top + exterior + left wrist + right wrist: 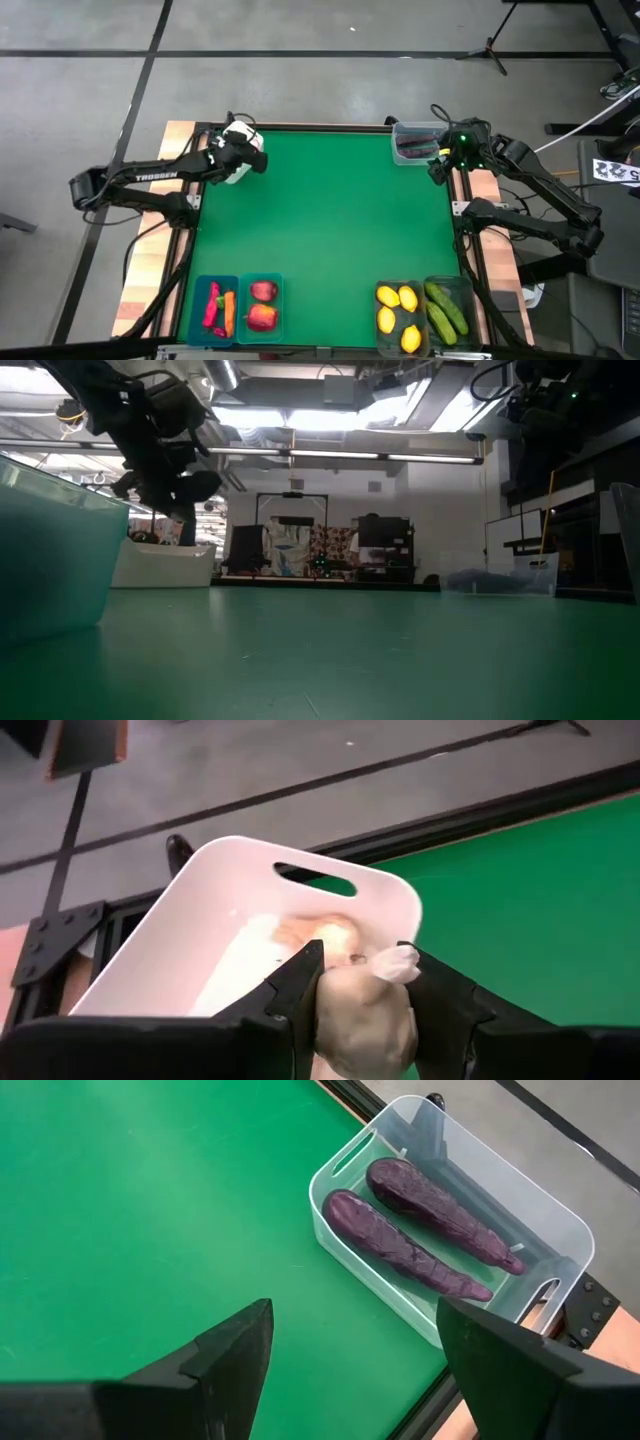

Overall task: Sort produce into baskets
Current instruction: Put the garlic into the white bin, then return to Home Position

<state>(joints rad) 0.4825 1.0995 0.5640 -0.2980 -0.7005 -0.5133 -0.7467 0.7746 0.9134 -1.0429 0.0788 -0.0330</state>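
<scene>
1. You are seeing the left gripper [362, 982] hanging over the white box [180, 945] at the table's far left corner; its fingers are pinching a white garlic bulb [362, 1015], whose lower part is running out of the left wrist view.
2. Inside the white box, a pale orange-tinted item [318, 931] is lying half hidden behind the held bulb; you cannot tell what it is.
3. In the high view the left gripper [240, 152] is covering most of the white box [236, 176], so its contents are not showing there.
4. The right gripper [355, 1345] is hanging with its fingers spread wide and empty near the table's far right corner, beside the clear tub [560, 1230] holding two purple eggplants [400, 1245], lying side by side.
5. Along the table's near edge, two teal baskets [238, 282] at the left are carrying a pepper, carrot [229, 311] and apples [262, 317]; two dark bins [425, 286] at the right are carrying lemons [388, 319] and cucumbers [440, 320].
6. In the low view, a teal basket wall [50, 555] is blocking your left foreground.
</scene>
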